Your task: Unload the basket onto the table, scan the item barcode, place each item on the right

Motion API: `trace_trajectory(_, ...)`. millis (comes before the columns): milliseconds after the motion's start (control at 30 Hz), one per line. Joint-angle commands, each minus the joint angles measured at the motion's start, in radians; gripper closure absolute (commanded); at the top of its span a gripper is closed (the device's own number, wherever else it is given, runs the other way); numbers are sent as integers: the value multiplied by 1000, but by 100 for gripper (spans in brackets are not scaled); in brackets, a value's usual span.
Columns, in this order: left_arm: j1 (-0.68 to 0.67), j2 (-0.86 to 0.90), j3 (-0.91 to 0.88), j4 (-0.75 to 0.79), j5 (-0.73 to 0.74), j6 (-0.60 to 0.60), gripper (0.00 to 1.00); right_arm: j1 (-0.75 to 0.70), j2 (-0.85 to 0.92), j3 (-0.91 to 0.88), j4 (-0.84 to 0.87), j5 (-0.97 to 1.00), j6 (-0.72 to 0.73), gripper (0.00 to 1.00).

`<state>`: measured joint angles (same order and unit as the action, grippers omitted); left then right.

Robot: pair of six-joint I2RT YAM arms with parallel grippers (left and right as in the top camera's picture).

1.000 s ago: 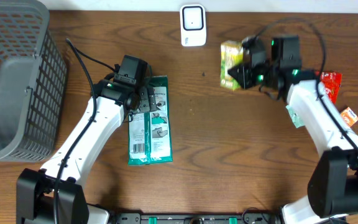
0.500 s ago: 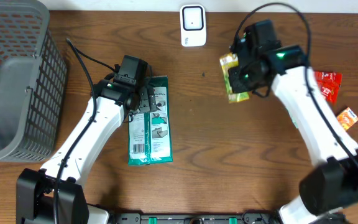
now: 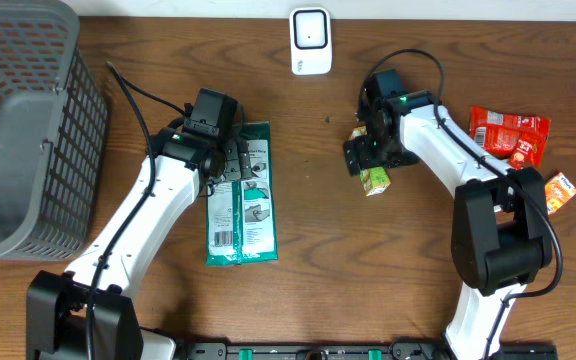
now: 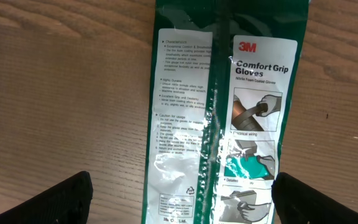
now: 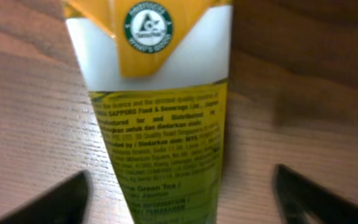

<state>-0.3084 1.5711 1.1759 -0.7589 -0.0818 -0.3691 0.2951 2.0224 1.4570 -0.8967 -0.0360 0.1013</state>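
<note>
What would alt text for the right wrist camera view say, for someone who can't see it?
A yellow-green drink carton with small printed text rests on a wooden table, filling the centre of the close-up. The two dark fingertips of the right gripper sit wide apart in the bottom corners, clear of the carton.

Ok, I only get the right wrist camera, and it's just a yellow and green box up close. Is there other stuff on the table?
Observer: Yes. A white device sits past your drink carton, on the far side from the arms.
Operator: What's the other arm doing?
Observer: The left gripper is open above a green pack of gloves lying flat.
Operator: Any more snacks?
Observer: A red packet lies further out on the right arm's side of the carton.
</note>
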Motion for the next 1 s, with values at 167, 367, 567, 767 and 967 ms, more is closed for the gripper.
trace_trajectory(167, 4, 4, 6, -3, -9, -2, 7, 6, -102, 24, -53, -22, -5, 1)
trace_trajectory(367, 4, 4, 6, -3, -9, -2, 7, 6, -101, 20, -54, -6, -8, 44)
trace_trajectory(567, 4, 4, 6, -3, -9, -2, 7, 8, -91, 18, -45, 9, -8, 48)
trace_trajectory(767, 4, 4, 6, -3, -9, -2, 7, 8, -85, -30, -11, -3, -3, 52)
trace_trajectory(967, 4, 4, 6, -3, -9, -2, 7, 17, -85, -98, 49, -21, -1, 59)
